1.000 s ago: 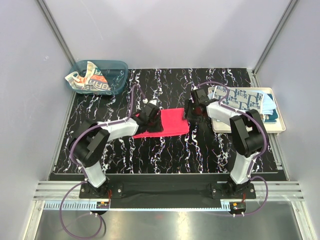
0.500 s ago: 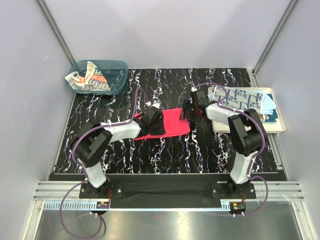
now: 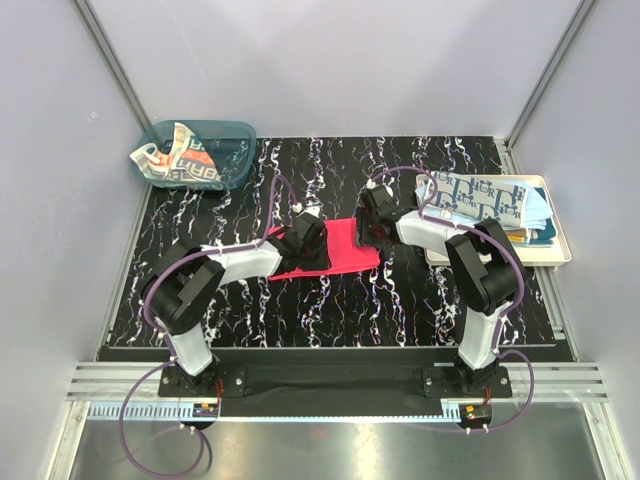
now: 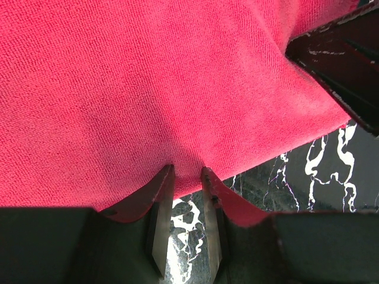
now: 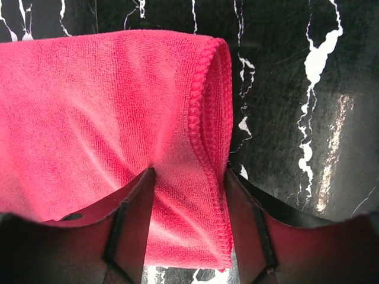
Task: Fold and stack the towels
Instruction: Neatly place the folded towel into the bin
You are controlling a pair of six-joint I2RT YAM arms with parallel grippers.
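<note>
Your left gripper (image 4: 182, 171) is clenched on the edge of the plain red-pink cloth towel (image 4: 148, 89). The cloth puckers between its tips and the rest is spread ahead of it on the black white-veined table (image 4: 308, 177). Your right gripper (image 5: 189, 171) is released, jaws straddling the towel's folded stitched corner.

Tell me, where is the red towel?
In the top view, the red towel lies in the middle, between the left hand and the right hand, with the cream tray off to its right.
</note>
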